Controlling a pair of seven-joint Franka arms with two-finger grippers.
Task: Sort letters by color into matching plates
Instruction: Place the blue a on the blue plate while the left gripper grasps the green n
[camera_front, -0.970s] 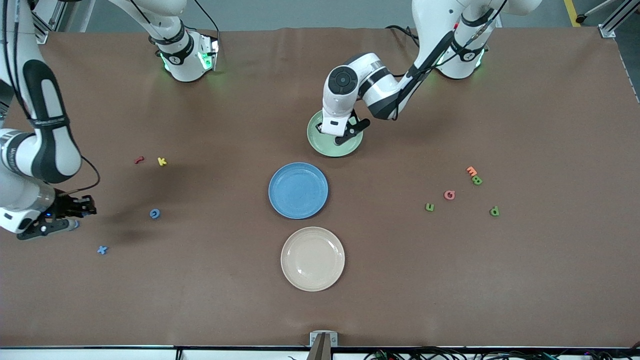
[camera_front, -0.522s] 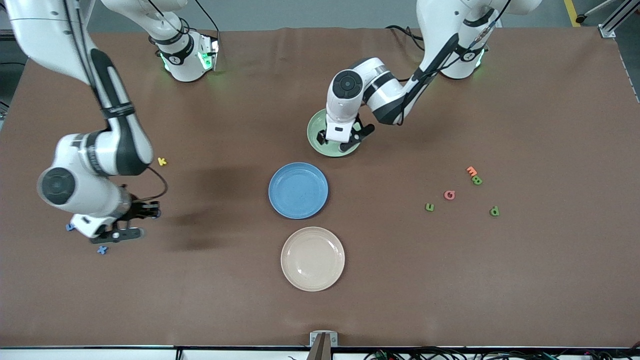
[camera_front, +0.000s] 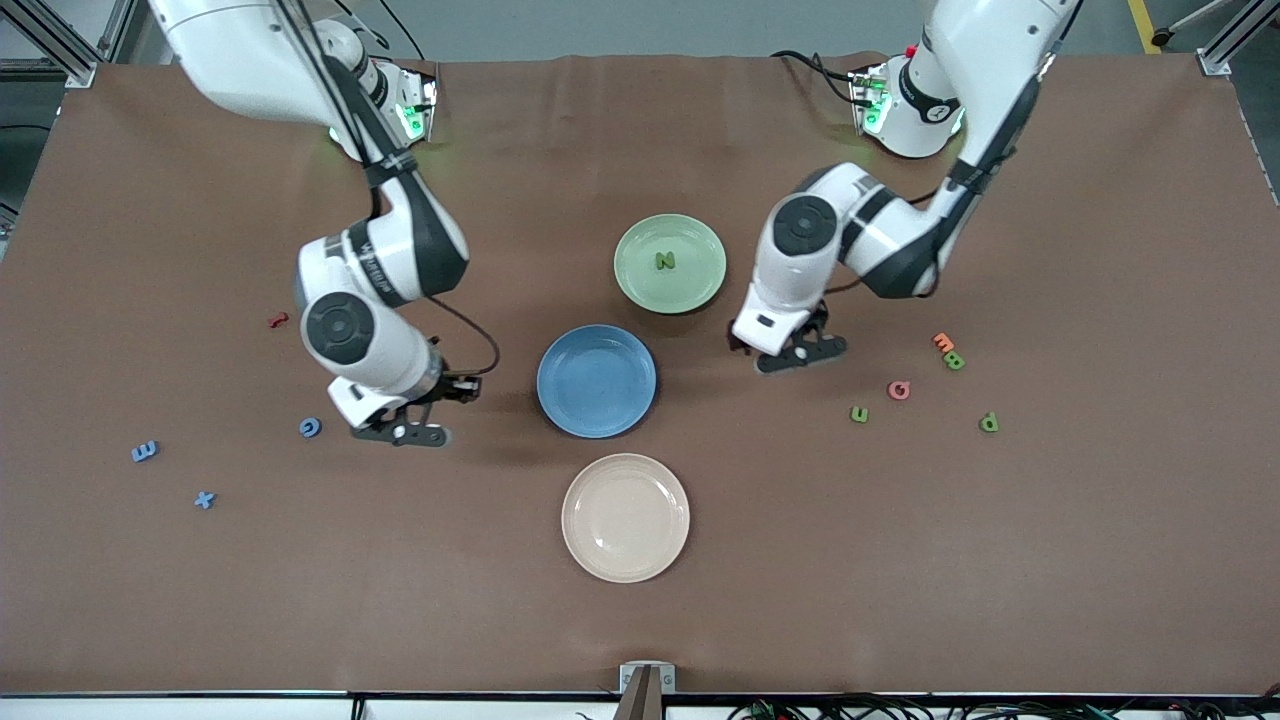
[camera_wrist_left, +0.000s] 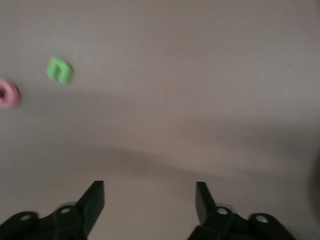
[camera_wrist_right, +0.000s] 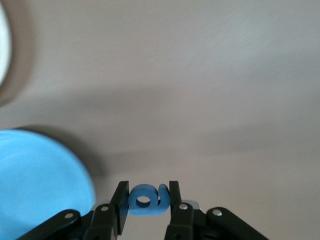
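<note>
Change since a second ago: the green N (camera_front: 665, 260) has been left in the pale green plate (camera_front: 692, 287), and the left gripper (camera_front: 795, 352), previously over that plate, is now clear of it over bare table (camera_front: 1050, 560), toward the left arm's end from the blue plate (camera_front: 596, 381), fingers spread and empty. In the left wrist view a green letter (camera_wrist_left: 59, 69) and a pink letter (camera_wrist_left: 8, 93) are seen ahead. The right gripper (camera_wrist_right: 145, 200), a second ago out at the right arm's end of the table, is now just beside the blue plate, pinching a blue letter (camera_wrist_right: 145, 199). Blue plate is empty so far. Remaining: blue G (camera_front: 310, 427), blue E (camera_front: 144, 451) and blue x (camera_front: 204, 499), well apart from the blue plate toward the right arm's end; green B (camera_front: 955, 361), green P (camera_front: 988, 423) and a third green letter (camera_front: 859, 414) toward the left arm's end. Judged: one green sorted, first blue about to be delivered.
</note>
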